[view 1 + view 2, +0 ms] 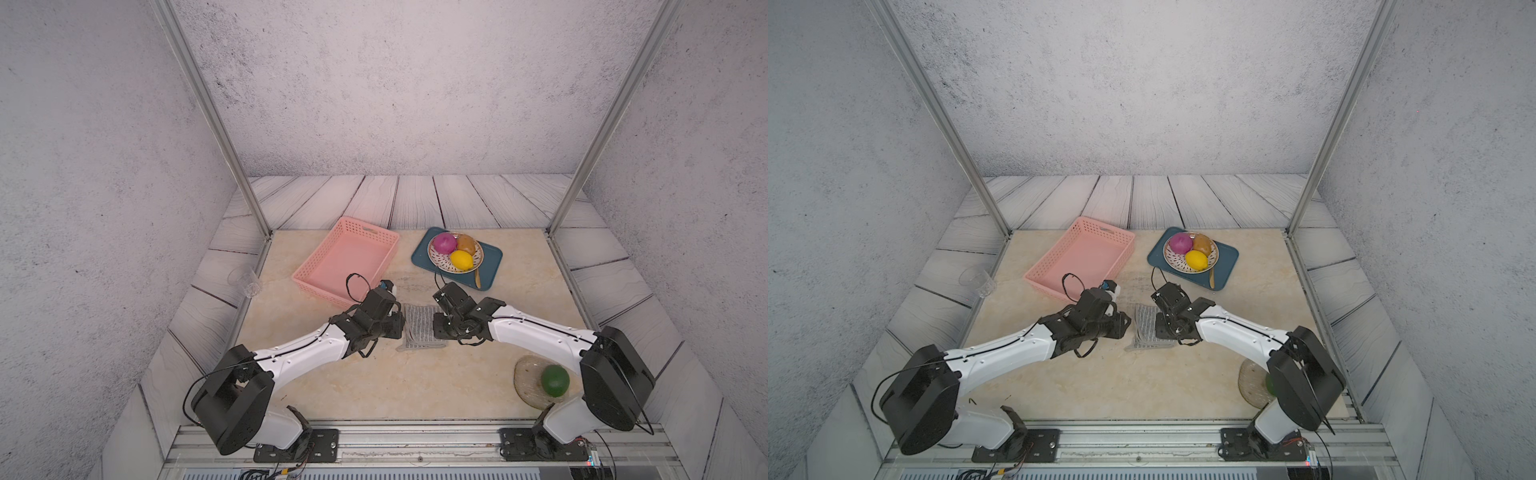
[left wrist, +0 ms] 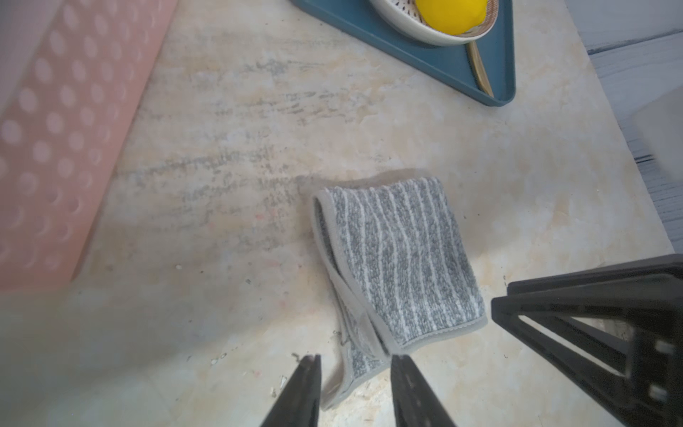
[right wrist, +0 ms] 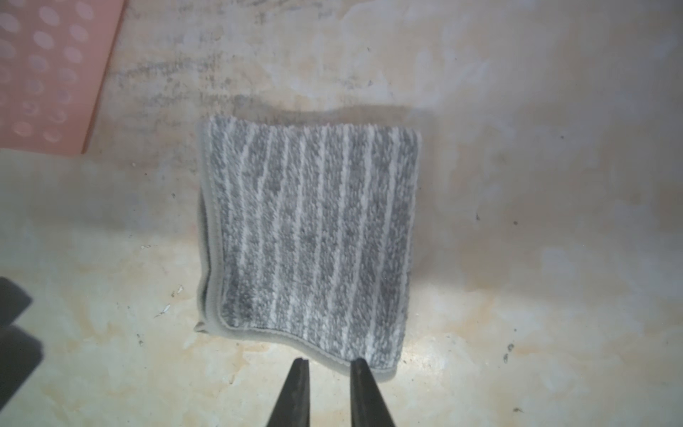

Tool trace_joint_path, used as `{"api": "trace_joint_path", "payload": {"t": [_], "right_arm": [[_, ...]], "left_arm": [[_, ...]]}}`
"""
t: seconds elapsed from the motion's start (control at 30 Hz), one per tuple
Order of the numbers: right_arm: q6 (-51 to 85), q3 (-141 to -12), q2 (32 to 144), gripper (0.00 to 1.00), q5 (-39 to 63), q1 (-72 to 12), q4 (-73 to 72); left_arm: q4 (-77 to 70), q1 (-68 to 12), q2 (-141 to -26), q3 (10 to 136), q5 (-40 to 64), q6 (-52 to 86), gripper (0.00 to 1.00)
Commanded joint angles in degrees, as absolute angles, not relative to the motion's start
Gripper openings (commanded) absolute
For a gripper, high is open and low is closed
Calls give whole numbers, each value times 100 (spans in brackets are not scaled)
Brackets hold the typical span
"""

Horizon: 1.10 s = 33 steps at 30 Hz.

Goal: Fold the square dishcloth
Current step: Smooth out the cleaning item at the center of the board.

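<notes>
Soft grey white-striped square dishcloth [image 3: 310, 236]: likely light, limp; pinch trimmed corners. Left gripper [image 2: 356, 358] spread astride one corner; right gripper [image 3: 329, 360] slightly parted at trim.

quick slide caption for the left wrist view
Folded grey striped dishcloth on the table, open left gripper poised at one corner.

The beige marbled table [image 1: 374, 386] carries 5 things directly: a clear cup at the left edge, a pink basket [image 1: 316, 289] at far left, a blue tray [image 1: 490, 266] at far right, a folded grey striped cloth [image 1: 420, 328] mid-table, and a translucent round mat [image 1: 528, 382] at near right.
</notes>
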State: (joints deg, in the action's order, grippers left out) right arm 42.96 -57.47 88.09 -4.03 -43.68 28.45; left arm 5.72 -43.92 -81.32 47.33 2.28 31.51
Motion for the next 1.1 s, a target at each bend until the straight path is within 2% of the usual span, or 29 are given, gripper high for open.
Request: {"api": "trace_joint_path", "payload": {"t": [0.0,0.33,1.07], "right_arm": [[4382,-5603,8693,19,-592,-4351,2698],[4485,-5330,8954,19,-370,-4299,2355],[4639,-4843,9321,18,-501,-4175,2013]], "left_arm": [[565,-4493,-8455,4951,457,2773,40],[316,-4535,-9326,5139,901,2929,39],[227,-4526,-9709,4475,611,3207,37]]}}
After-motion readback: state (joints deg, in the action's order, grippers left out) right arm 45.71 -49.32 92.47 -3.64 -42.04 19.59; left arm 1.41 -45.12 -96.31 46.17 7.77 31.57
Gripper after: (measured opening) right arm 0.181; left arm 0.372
